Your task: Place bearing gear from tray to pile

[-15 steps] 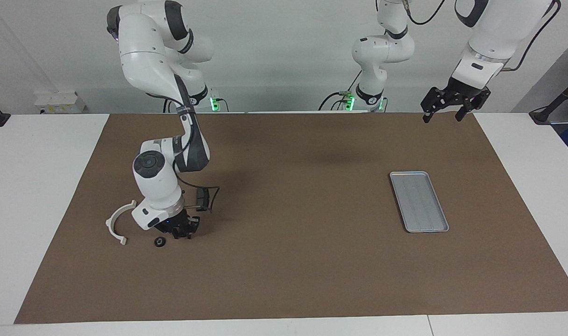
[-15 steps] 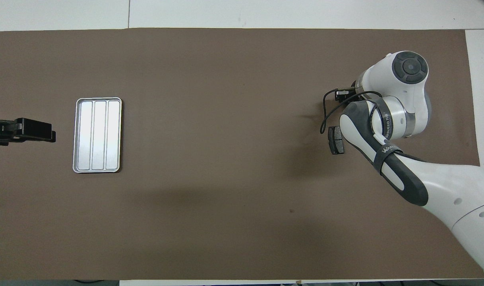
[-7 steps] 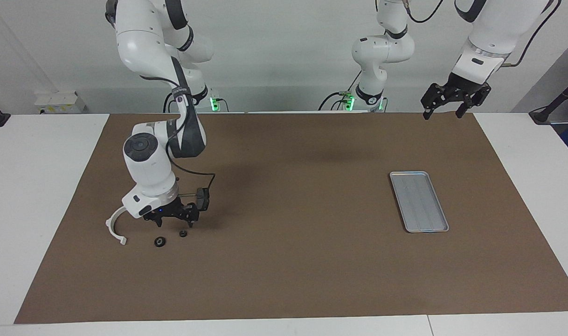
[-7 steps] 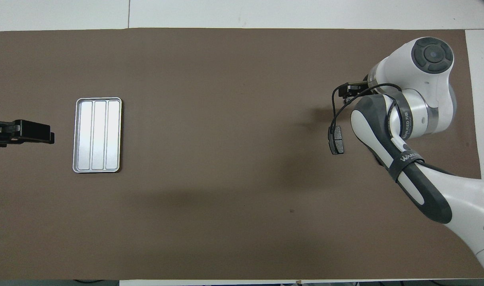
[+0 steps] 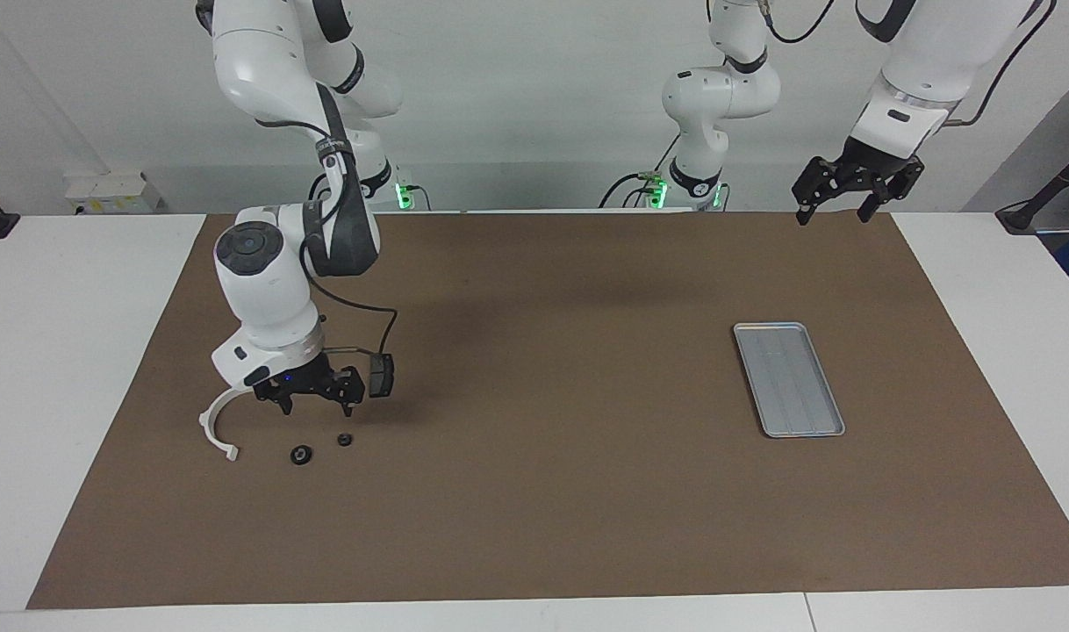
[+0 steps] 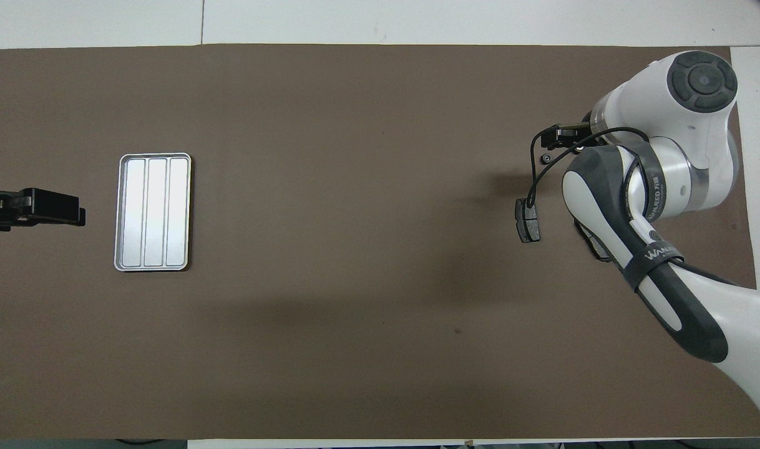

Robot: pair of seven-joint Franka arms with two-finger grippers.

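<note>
The bearing gear (image 5: 345, 439) lies loose on the brown surface (image 5: 543, 491) beside a second dark ring (image 5: 301, 455) and the white bracket (image 5: 214, 424), in the pile; a second ago the right tool (image 5: 311, 402) crouched over this spot, and it has since spread its fingers and lifted clear; the tray (image 5: 788, 377) sits bare, so delivery looks done; the left tool (image 5: 837, 211), fingers spread, waits aloft near its base.

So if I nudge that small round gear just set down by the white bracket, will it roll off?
Probably not. The gear seems to lie flat on the brown mat, so a nudge should slide it rather than roll it. It looks small and light, so it may skid easily. Tipped on edge, its round shape could roll.
</note>
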